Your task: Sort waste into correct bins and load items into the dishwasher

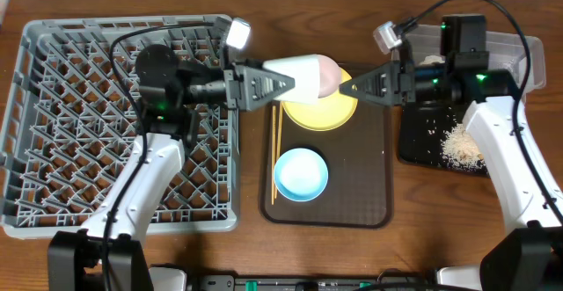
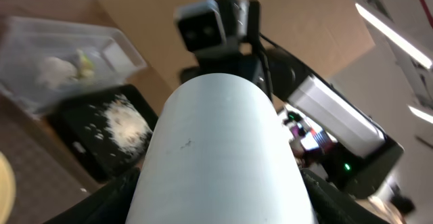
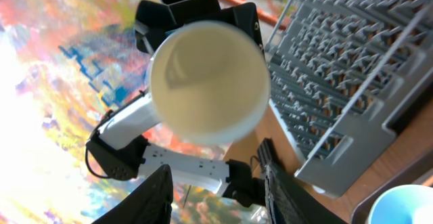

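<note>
My left gripper [image 1: 288, 81] is shut on the white cup [image 1: 310, 76] and holds it on its side above the yellow plate [image 1: 330, 111]. The cup's mouth faces my right gripper [image 1: 350, 87], which is open a short way from the rim. The cup fills the left wrist view [image 2: 223, 149] between the fingers [image 2: 220, 207]. In the right wrist view its round opening [image 3: 210, 82] sits ahead of the open fingers [image 3: 216, 183]. The light blue bowl [image 1: 300, 173] and chopsticks [image 1: 274, 150] lie on the brown tray. The grey dish rack [image 1: 88, 106] is at the left.
The brown serving tray [image 1: 369, 181] lies in the middle. The black tray [image 1: 418, 137] at the right holds rice scraps [image 1: 462, 146]. Behind it the clear tub [image 1: 515, 49] holds a white tissue [image 2: 54, 68] and a greenish scrap [image 2: 84, 61].
</note>
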Tool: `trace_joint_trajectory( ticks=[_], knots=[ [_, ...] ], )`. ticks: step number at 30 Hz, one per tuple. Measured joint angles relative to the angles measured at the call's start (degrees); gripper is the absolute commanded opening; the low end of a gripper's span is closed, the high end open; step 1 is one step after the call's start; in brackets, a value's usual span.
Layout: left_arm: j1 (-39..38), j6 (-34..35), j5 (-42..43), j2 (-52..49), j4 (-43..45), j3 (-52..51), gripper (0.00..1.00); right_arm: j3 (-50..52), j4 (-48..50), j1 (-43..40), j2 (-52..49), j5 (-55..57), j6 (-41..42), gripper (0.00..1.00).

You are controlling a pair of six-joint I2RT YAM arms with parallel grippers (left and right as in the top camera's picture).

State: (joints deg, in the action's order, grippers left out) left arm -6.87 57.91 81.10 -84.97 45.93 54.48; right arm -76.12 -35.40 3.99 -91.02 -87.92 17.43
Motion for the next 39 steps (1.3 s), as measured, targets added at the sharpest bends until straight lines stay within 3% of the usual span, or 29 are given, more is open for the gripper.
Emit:
trace_joint_trajectory(
  ticks=[7,14,18,21,31,39],
  knots=[
    [4.8,-5.2,-5.0,-0.2,-7.5,0.0,0.13,0.0,0.2,-4.2,0.0,0.1,0.0,0.43],
    [8.9,-12.8,-18.3,-0.2,-21.3,0.0,0.12,0.0,4.9,-4.9,0.0,0.5,0.2,0.42],
    [11.0,-15.6,-24.7,-0.2,-23.3,0.0,0.12,0.0,6.3,-4.9,0.0,1.5,0.4,0.41],
    [13.0,-16.7,-27.8,-0.2,-23.3,0.0,0.06,0.0,6.4,-4.9,0.0,3.1,0.4,0.38],
    [22.7,-18.5,-32.1,-0.2,-25.3,1.0,0.06,0.0,6.2,-4.9,0.0,12.3,0.6,0.37],
    [26.9,-24.0,-38.6,-0.2,-39.5,7.6,0.06,0.0,6.0,-4.9,0.0,14.9,0.6,0.36]
  ],
)
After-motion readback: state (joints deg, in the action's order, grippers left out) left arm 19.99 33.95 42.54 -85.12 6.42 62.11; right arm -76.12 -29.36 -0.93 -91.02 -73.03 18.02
